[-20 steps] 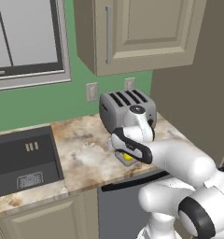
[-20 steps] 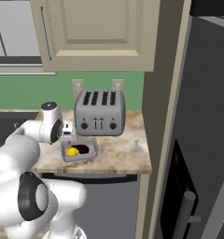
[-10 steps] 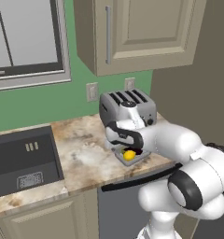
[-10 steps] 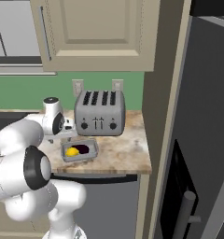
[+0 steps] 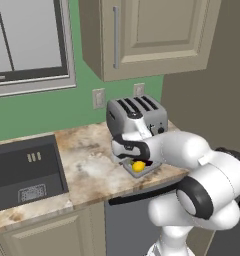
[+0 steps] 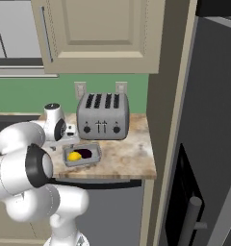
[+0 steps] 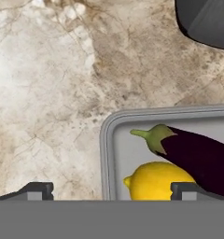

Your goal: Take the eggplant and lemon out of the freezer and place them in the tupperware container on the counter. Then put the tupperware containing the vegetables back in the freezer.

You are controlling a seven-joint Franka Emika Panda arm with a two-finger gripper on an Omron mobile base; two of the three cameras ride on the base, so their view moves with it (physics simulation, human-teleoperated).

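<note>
The tupperware container (image 7: 107, 140) sits on the counter (image 7: 48, 93) in front of the toaster. Inside it lie the yellow lemon (image 7: 153, 182) and the dark purple eggplant (image 7: 198, 156), side by side. From the right base view the lemon (image 6: 75, 156) is left of the eggplant (image 6: 87, 153) in the tupperware container (image 6: 93, 159). My gripper (image 7: 111, 191) is open and holds nothing. It hangs just above the tray's end rim, one fingertip over bare counter and the other over the tray. In the left base view the gripper (image 5: 127, 157) sits at the tray's left end, by the lemon (image 5: 138, 166).
A silver four-slot toaster (image 5: 137, 117) stands right behind the tray. A dark sink (image 5: 22, 170) is set into the counter to the left. A tall grey fridge unit with a dark handle (image 6: 190, 216) stands to the right; I cannot tell which part is the freezer.
My hand has slid a little left, from over the tray to its left end, and the elbow has risen. The jaws stayed open. Lemon and eggplant have not moved.
</note>
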